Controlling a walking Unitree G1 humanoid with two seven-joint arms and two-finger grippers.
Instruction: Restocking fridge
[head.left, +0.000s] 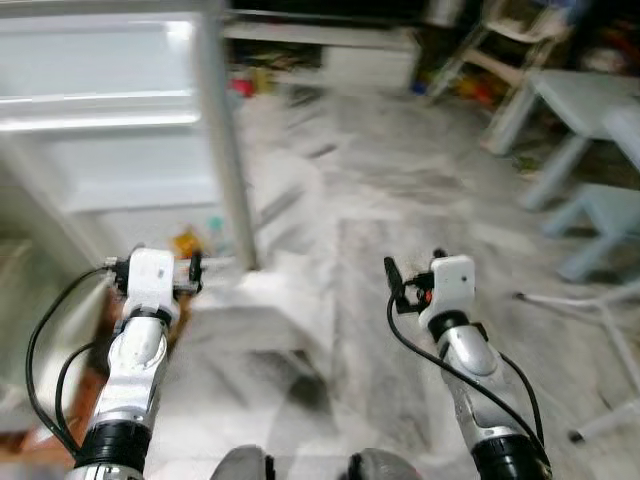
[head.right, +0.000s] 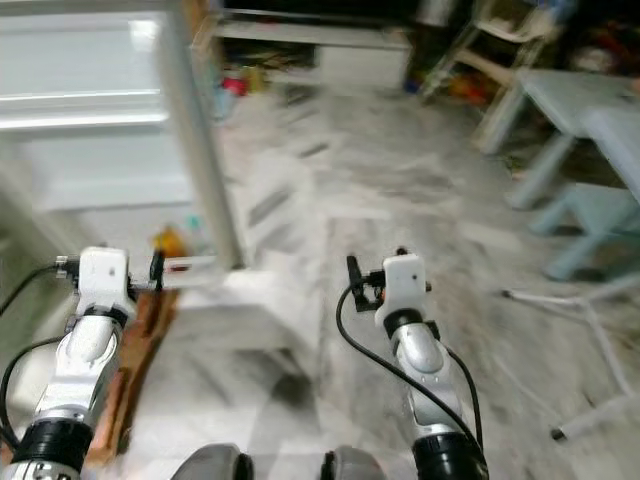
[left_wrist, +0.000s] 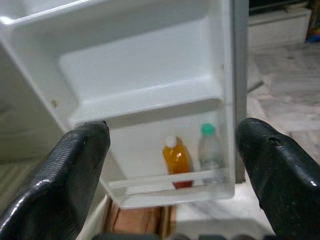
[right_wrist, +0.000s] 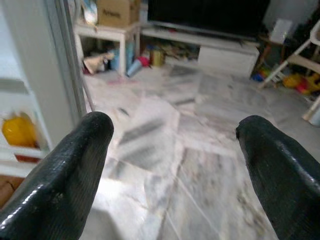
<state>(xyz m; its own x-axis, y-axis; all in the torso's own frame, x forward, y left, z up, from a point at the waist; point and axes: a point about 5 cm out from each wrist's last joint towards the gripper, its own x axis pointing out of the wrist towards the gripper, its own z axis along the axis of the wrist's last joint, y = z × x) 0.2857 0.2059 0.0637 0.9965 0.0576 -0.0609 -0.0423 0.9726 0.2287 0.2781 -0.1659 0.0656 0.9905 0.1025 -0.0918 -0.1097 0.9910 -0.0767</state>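
1. Two bottles stand upright, caps up, in the lowest shelf of your open fridge door (left_wrist: 150, 75): an orange bottle (left_wrist: 176, 159) with a white cap and, just beside it, a clear bottle (left_wrist: 210, 149) with a green cap.
2. Your left hand (left_wrist: 172, 165) faces that shelf, fingers (left_wrist: 75, 170) spread wide, holding nothing.
3. Your right hand (right_wrist: 175, 170) hangs over the marble floor (right_wrist: 200, 150), fingers spread, empty.
4. You have a pale blue desk (head.left: 590, 100) at far right.

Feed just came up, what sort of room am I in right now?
Probably a home living area with a fridge in it: an open white fridge door holding an orange juice bottle and a clear green-capped bottle, grey marble floor tiles, a low white TV bench, a pale blue table.
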